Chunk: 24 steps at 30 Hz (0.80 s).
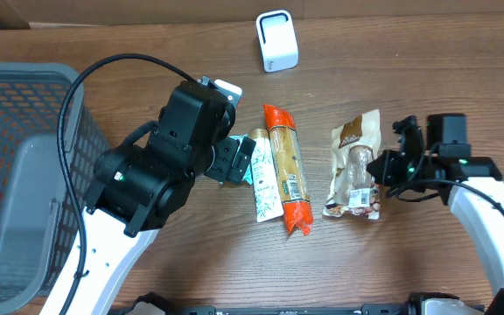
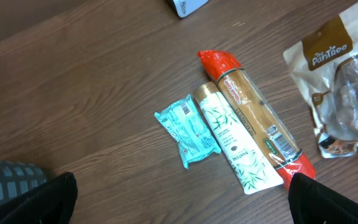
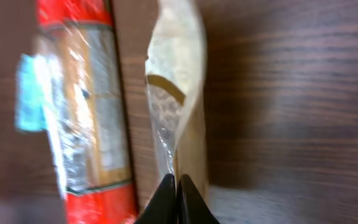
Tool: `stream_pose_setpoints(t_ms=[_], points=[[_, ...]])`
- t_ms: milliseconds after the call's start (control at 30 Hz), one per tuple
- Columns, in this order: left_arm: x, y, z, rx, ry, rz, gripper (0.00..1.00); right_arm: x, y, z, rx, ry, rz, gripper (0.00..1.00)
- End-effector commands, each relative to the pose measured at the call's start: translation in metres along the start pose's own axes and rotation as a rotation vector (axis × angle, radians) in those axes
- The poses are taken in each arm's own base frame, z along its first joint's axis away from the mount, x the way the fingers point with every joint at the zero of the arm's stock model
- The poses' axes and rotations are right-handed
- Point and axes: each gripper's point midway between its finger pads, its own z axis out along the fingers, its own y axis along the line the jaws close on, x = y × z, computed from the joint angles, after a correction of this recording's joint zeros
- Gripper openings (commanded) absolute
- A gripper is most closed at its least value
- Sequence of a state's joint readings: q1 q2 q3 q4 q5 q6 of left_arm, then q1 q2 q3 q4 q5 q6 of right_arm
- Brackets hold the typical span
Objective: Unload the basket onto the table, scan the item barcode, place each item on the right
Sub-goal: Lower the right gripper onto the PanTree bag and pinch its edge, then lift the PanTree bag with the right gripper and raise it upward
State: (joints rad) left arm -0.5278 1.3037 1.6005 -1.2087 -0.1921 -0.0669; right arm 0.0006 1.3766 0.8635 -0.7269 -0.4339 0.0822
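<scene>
A beige snack pouch (image 1: 353,149) lies right of centre, and my right gripper (image 1: 381,166) sits at its right edge. In the right wrist view that gripper (image 3: 178,186) is shut, pinching the pouch's (image 3: 173,74) thin edge. The white scanner (image 1: 276,40) stands at the table's back. My left gripper (image 1: 234,162) hovers open over a teal packet (image 2: 187,130) with nothing between its fingers (image 2: 325,199). Beside the packet lie a white leaf-print tube (image 2: 232,140) and a long red-ended pack (image 2: 257,118) with a barcode label.
A grey plastic basket (image 1: 7,175) fills the left side of the table. The red-ended pack (image 1: 287,166) lies between the tube and the pouch. The scanner's corner (image 2: 185,6) shows at the top of the left wrist view.
</scene>
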Motion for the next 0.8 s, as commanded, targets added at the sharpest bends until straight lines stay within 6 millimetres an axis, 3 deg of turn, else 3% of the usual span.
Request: stream_pose_setpoints(t_ms=[0, 233, 400, 567, 767], points=[[-0.005, 0.003, -0.002, -0.011, -0.012, 0.014, 1.0, -0.008, -0.001, -0.002, 0.105, -0.029, -0.092, 0.04], [-0.005, 0.003, -0.002, -0.011, -0.012, 0.014, 1.0, 0.001, -0.003, 0.008, 0.127, 0.019, -0.094, 0.04], [-0.005, 0.003, -0.002, -0.011, -0.012, 0.014, 1.0, 0.006, 0.007, 0.012, 0.063, 0.046, -0.087, 0.04], [-0.005, 0.003, -0.002, -0.011, -0.012, 0.014, 1.0, 0.006, 0.024, 0.013, -0.012, 0.05, -0.105, 0.04], [-0.005, 0.003, -0.002, -0.011, -0.012, 0.014, 1.0, 0.001, 0.059, 0.004, -0.103, 0.059, -0.168, 0.04]])
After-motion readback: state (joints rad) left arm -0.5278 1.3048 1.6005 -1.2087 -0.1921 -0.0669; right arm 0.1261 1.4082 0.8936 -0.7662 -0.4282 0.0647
